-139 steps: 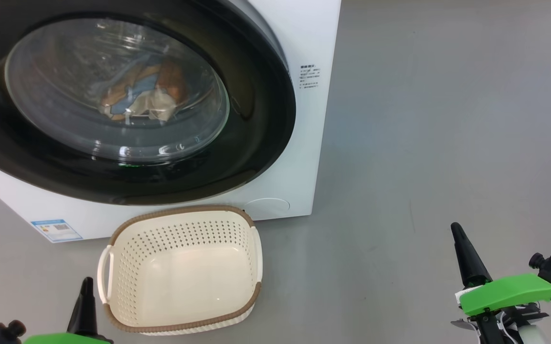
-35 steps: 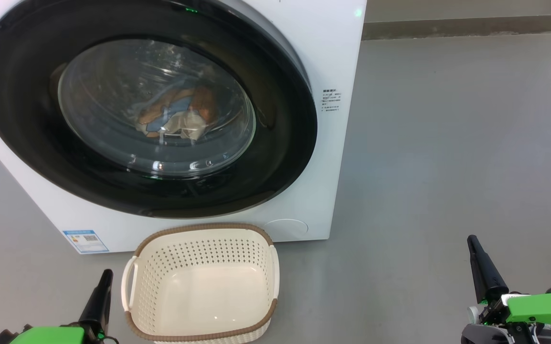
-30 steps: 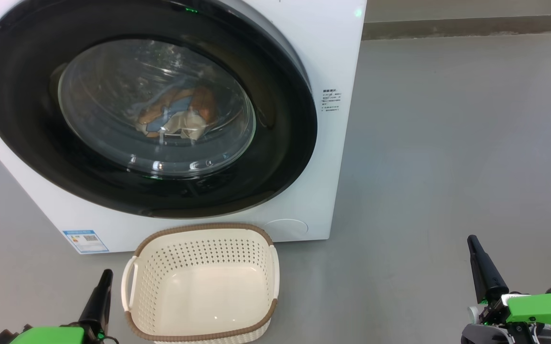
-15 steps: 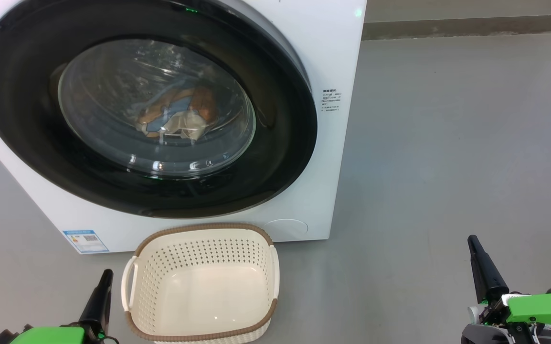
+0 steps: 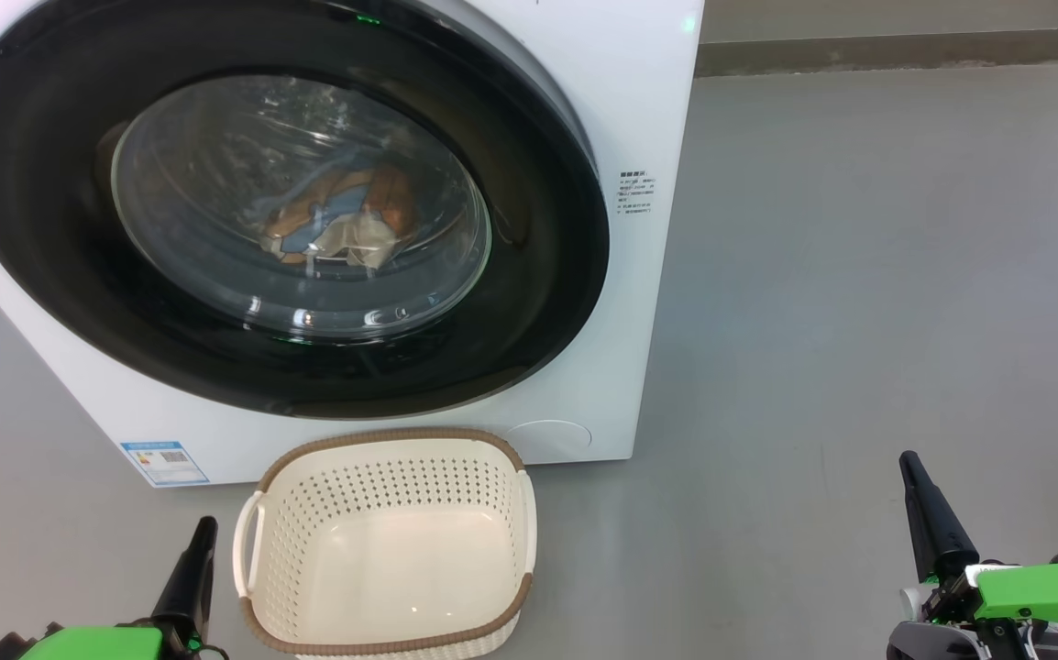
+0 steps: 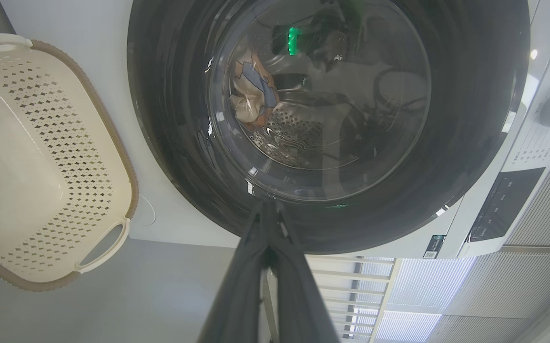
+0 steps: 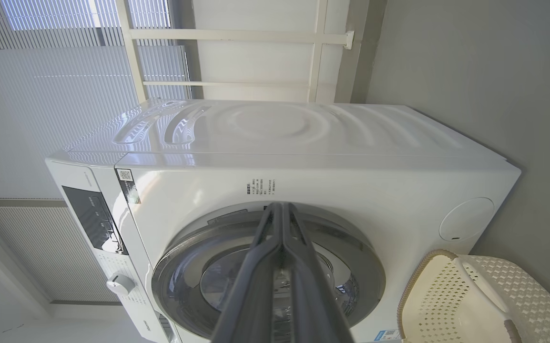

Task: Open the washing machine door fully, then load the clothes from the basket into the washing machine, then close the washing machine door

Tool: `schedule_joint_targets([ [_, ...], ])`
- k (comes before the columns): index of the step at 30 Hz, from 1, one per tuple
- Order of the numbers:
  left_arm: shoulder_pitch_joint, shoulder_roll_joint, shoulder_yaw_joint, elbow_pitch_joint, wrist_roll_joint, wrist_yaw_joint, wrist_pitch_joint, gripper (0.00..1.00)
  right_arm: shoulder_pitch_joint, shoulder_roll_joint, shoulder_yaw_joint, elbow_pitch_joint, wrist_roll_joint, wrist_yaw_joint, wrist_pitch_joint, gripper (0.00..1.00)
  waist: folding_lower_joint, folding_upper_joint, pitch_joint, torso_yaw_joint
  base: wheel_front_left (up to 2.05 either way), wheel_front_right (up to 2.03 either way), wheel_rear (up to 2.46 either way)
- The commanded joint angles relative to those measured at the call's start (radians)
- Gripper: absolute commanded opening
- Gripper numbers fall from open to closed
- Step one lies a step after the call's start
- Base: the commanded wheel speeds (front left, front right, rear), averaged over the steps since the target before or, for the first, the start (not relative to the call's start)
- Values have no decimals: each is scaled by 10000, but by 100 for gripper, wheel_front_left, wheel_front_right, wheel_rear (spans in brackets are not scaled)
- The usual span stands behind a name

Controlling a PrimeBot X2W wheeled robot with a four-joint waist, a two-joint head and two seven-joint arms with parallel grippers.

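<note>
both left claw [image 5: 205, 525] and right claw [image 5: 908, 459] clenched, empty; left, level with the door, is well above basket [image 5: 391, 433] height.

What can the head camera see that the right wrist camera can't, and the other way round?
Head view's own: the clothes lying behind the glass of the door, the bare bottom of the basket, and the left pincer, shut, held higher than it.
Right wrist view's own: the top of the washing machine, its control panel with a dial, and window blinds behind.
Shared: the washing machine's white front, its closed door, the basket on the floor before it, and the shut right pincer.
</note>
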Motion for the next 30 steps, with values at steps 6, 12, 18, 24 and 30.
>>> schedule_joint_targets([
  [6, -433, 107, 355, -193, -34, -27, 51, 0, -102, 4, 199, -300, -46, 16, 46, 0, 0, 0, 0, 0, 0, 0, 0],
  [12, -434, 105, 357, -193, -32, -27, 53, 0, -102, 8, 193, -300, -51, 16, 51, 0, 0, 0, 0, 0, 0, 0, 0],
  [18, -434, 104, 360, -193, -30, -27, 55, 0, -103, 12, 188, -300, -55, 16, 55, 0, 0, 0, 0, 0, 0, 0, 0],
  [24, -434, 103, 362, -193, -29, -27, 56, 0, -103, 15, 183, -299, -59, 16, 59, 0, 0, 0, 0, 0, 0, 0, 0],
  [30, -434, 101, 363, -193, -27, -27, 58, 0, -104, 18, 179, -299, -63, 16, 62, 0, 0, 0, 0, 0, 0, 0, 0],
])
